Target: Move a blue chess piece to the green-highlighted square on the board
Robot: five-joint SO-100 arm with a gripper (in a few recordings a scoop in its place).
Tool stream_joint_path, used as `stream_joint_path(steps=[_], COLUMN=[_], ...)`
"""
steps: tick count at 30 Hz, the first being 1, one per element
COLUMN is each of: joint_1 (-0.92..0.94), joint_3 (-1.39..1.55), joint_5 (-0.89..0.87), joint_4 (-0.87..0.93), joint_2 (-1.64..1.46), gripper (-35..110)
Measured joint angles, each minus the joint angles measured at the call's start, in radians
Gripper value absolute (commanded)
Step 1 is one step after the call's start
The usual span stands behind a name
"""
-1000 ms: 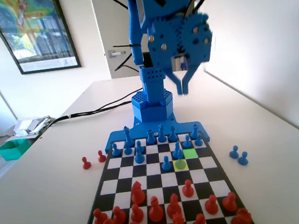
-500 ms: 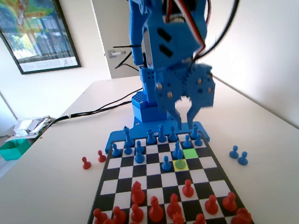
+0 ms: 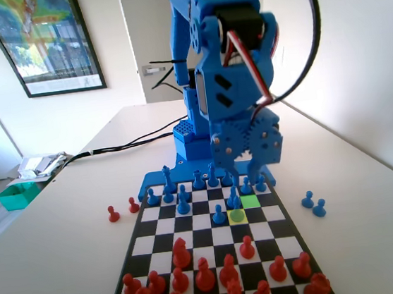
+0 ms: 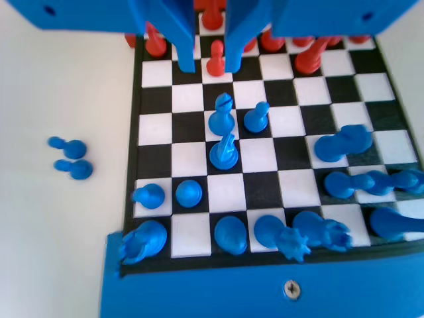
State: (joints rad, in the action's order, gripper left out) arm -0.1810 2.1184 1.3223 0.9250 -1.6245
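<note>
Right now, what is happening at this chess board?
A blue arm is working over the board. Its gripper hangs open and empty above the blue pieces at the far end in the fixed view. The bishop stands on the yellow square, and the green square next to it, one row nearer the arm, is free. Nothing is grasped yet. Two blue pawns and two red pawns lie off the board.

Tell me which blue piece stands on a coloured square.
The greenish-blue bishop on the yellow square, diagonally next to the green square. The other blue pieces stand on black or white squares or the table.
</note>
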Motion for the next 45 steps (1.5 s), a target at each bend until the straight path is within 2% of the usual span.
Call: stream_joint_path(steps=[45], joint_1=[0.014], joint_3=[0.066], joint_5=[0.054], joint_4=[-0.179], joint_2=[0.158], gripper=[10])
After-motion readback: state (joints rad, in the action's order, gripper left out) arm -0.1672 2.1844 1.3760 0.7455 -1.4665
